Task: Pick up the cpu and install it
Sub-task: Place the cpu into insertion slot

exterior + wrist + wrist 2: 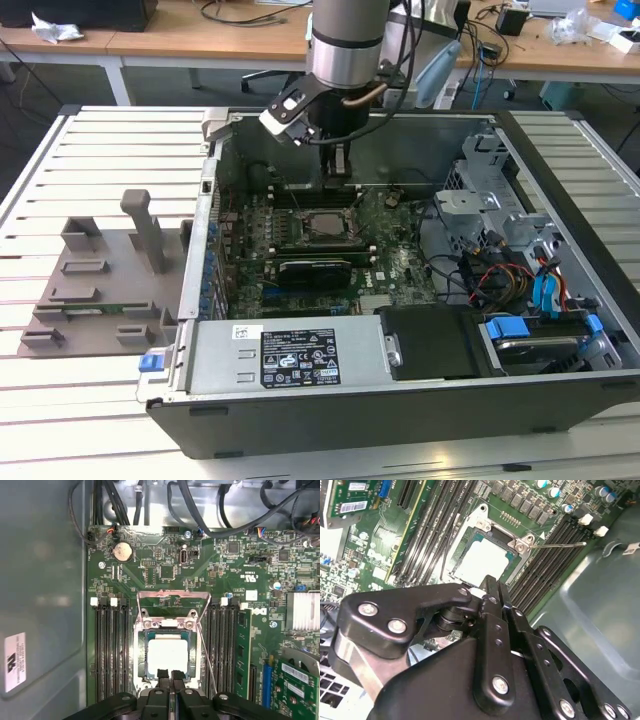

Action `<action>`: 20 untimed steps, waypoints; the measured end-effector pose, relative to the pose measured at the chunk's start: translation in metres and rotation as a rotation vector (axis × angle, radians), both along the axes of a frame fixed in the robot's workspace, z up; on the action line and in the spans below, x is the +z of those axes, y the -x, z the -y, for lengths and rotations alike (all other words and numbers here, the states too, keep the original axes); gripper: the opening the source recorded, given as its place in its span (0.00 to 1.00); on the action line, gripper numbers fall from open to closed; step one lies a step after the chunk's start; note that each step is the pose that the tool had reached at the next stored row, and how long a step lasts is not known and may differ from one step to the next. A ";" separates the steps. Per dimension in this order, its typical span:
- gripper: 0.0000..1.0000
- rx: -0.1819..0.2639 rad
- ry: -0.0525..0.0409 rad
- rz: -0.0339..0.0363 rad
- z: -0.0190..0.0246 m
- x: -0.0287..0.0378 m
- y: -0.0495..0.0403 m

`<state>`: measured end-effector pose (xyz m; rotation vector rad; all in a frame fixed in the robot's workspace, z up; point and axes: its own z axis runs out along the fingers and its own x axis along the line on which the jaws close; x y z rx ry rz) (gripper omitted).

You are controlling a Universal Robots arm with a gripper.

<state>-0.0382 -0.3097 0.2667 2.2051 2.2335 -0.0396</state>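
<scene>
The claw (169,676) is hanging well above the cpu, fingers pressed together and gripping nothing. The cpu (168,652) is lying flat in the motherboard (150,570) socket, with the metal retention frame (172,596) standing flipped open inside the computer case (560,170).

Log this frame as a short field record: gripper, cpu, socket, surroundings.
scene: open computer case on a slatted table, motherboard exposed
gripper: shut, holding nothing, well above the cpu; not touching it
cpu: lying flat in the motherboard socket, silver top up
load plate: looks swung open, not over the cpu
wire lever: released
holder tray: grey, outside the case at the exterior view's left
</scene>
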 end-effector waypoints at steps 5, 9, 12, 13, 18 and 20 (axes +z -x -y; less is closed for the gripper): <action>0.16 0.000 0.0010 0.0000 -0.0001 0.0098 0.0000; 0.16 0.000 0.0013 0.0000 -0.0001 0.0176 0.0000; 0.16 0.000 0.0017 0.0000 -0.0001 0.0232 0.0000; 0.16 0.000 0.0017 0.0000 -0.0001 0.0245 0.0000; 0.16 0.000 0.0018 0.0000 -0.0001 0.0310 0.0000; 0.16 0.000 0.0020 0.0000 -0.0001 0.0338 0.0000</action>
